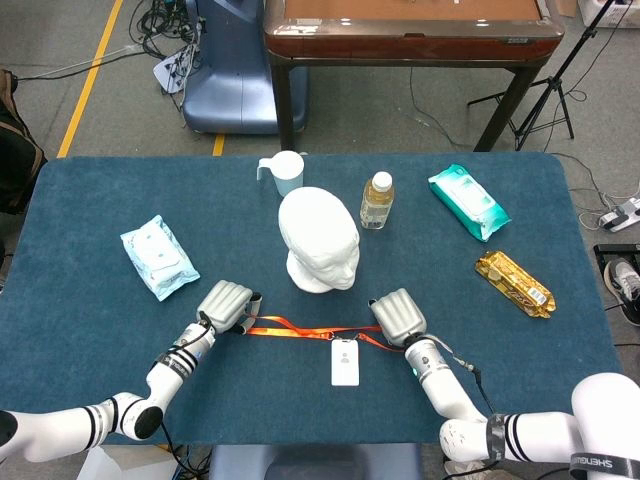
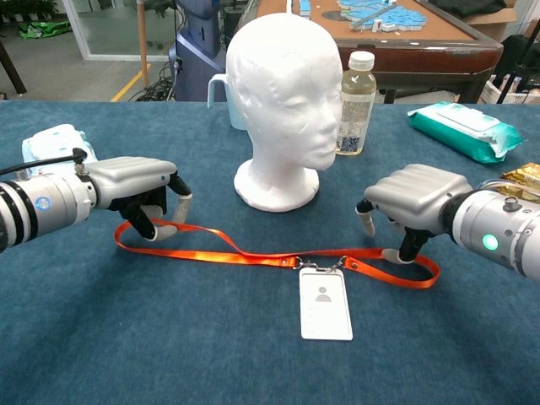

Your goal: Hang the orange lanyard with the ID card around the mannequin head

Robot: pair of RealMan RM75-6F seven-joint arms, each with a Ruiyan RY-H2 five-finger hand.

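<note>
Behind mannequin head (image 2: 283,101), half-full bottle (image 2: 355,103).

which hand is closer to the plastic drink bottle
Right. The right hand sits below the clear plastic bottle, almost in line with it; the left hand lies well off to the bottle's left, past the white foam mannequin head.

The left hand (image 2: 139,192) covers the end of the lanyard (image 2: 253,251) under it, so it is hard to tell if the fingers pinch the strap or just touch it. The right hand (image 2: 413,202) hides the strap below its palm too, and its arm runs off the right edge of the chest view. Behind the left hand, the wipes pack (image 2: 46,142) is partly hidden, and the little picture on the card (image 2: 326,305) is a grey figure of a person.
</note>
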